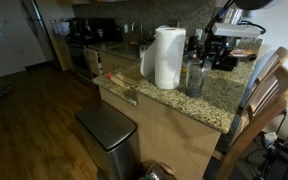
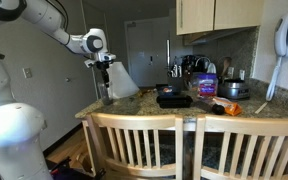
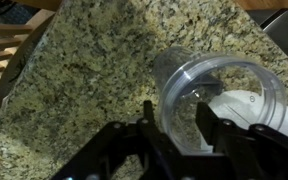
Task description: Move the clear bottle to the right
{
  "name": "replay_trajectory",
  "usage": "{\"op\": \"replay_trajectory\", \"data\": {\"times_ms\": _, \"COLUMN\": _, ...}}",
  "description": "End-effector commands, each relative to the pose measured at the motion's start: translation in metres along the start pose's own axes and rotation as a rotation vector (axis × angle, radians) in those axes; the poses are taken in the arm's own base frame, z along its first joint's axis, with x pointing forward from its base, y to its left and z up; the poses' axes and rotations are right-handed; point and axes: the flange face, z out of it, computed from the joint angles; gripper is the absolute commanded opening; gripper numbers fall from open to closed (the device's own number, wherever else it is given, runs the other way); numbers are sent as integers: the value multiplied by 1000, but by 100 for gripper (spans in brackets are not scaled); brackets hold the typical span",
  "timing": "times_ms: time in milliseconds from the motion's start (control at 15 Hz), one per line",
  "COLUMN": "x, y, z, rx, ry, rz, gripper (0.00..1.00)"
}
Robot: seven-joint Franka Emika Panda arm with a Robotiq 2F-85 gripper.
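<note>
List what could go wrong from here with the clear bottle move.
1. In the wrist view the gripper sits off-centre over the clear bottle. Closing may clip its wall and tip it.
2. The paper-towel roll stands close beside the bottle, so a sideways move may knock it.
3. The bottle looks near the counter edge, and a tip could send it off.

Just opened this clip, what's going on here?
The arm's gripper hangs just over the clear bottle, which stands upright on the granite counter next to the paper-towel roll. In the wrist view the fingers sit apart at the bottle's edge; they do not hold it yet.
</note>
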Motion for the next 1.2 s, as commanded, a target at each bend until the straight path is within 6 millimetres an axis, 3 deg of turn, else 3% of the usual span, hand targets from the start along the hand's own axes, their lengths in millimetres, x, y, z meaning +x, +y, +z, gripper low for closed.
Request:
{"op": "replay_trajectory", "data": {"times_ms": 0, "x": 3, "y": 6, "z": 2, "rx": -18, "ry": -6, "rz": 12, "gripper": 16}}
{"op": "replay_trajectory", "data": {"times_ms": 133, "x": 6, "y": 10, "z": -3, "rx": -25, "ry": -1, "rz": 18, "gripper": 2}}
{"op": "replay_trajectory", "data": {"times_ms": 400, "x": 20, "y": 30, "z": -32, "rx": -39, "ry": 74, "rz": 46, "gripper": 3}}
{"op": "replay_trajectory", "data": {"times_ms": 533, "x": 34, "y": 54, "z": -65, "rx": -40, "ry": 168, "rz": 84, "gripper": 3}}
{"op": "replay_trajectory", "data": {"times_ms": 867, "x": 88, "y": 154, "z": -154, "rx": -89, "ry": 405, "rz": 216, "gripper": 3}}
{"op": "replay_trajectory", "data": {"times_ms": 1000, "x": 117, "y": 204, "z": -173, "rx": -66, "ry": 367, "rz": 264, "gripper": 3}}
{"op": "replay_trajectory", "data": {"times_ms": 1133, "x": 149, "y": 249, "z": -173, "rx": 20, "ry": 260, "rz": 288, "gripper": 3}}
